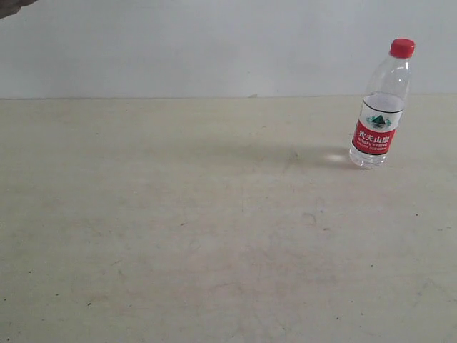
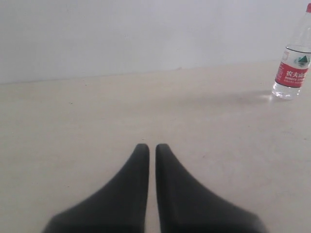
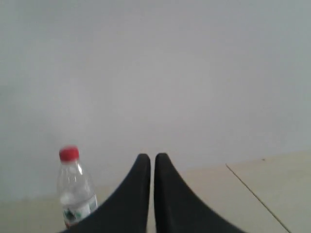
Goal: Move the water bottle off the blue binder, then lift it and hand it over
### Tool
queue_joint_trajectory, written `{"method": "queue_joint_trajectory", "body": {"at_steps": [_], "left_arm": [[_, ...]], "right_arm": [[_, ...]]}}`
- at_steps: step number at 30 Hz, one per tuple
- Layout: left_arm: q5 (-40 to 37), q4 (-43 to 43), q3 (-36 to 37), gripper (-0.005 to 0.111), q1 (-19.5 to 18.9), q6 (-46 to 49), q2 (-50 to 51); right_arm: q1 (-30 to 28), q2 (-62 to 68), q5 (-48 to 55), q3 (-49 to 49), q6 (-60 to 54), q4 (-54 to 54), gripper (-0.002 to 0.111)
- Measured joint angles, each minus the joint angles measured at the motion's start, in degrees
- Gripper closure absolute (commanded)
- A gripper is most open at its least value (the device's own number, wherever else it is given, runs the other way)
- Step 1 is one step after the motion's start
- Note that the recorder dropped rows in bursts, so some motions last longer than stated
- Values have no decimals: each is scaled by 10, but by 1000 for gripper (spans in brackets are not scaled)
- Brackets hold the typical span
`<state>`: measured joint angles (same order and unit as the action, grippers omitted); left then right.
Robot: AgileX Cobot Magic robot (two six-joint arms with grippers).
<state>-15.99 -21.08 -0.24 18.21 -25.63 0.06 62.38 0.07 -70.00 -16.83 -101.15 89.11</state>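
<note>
Left gripper (image 2: pixel 151 145): jaws pressed together with only a thin slit between them, holding nothing, low over the worktop (image 1: pixel 178 236). The water bottle (image 2: pixel 293 73) is well ahead of these jaws and far off to the right arm's side, so it's a poor candidate for this arm.

Middle of the worktop is bare. No blue binder shows in any view, and I can't tell where it is.

The bottle (image 1: pixel 382 107) stands upright on the bare worktop, red cap on, label facing out. Fill level is hard to tell.

Right gripper (image 3: pixel 148 156): jaws also closed and empty. The bottle (image 3: pixel 74 194) is ahead of them and a little off their line, near but apart.

Judgement: the bottle looks already off the binder, so the step in hand is the right arm's reach for it.

Doing the reach well:
- Spread the jaws wider than the bottle body before closing in.
- Line the jaws up on the bottle first.
- Come in level at the label band, not at the neck.
- Close softly, since thin plastic will dent.
- Don't nudge the side, because a light bottle likely tips.
- Lift straight up.
</note>
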Motion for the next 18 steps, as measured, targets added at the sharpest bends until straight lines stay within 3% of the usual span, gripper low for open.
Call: {"method": "queue_joint_trajectory", "body": {"at_steps": [3,7,12,18], "left_arm": [[3,5,0,102,0,-22,0],[11,8,0,102,0,-27,0],[12,4,0,102,0,-28,0],[13,3,0,102,0,-28,0]], "right_arm": [[0,0,18,-21,-142,83,108],[10,0,97,-33,-185,107,108],[57,0,199,-35,-29,110,108],[146,1,376,-35,78,114,108]]}}
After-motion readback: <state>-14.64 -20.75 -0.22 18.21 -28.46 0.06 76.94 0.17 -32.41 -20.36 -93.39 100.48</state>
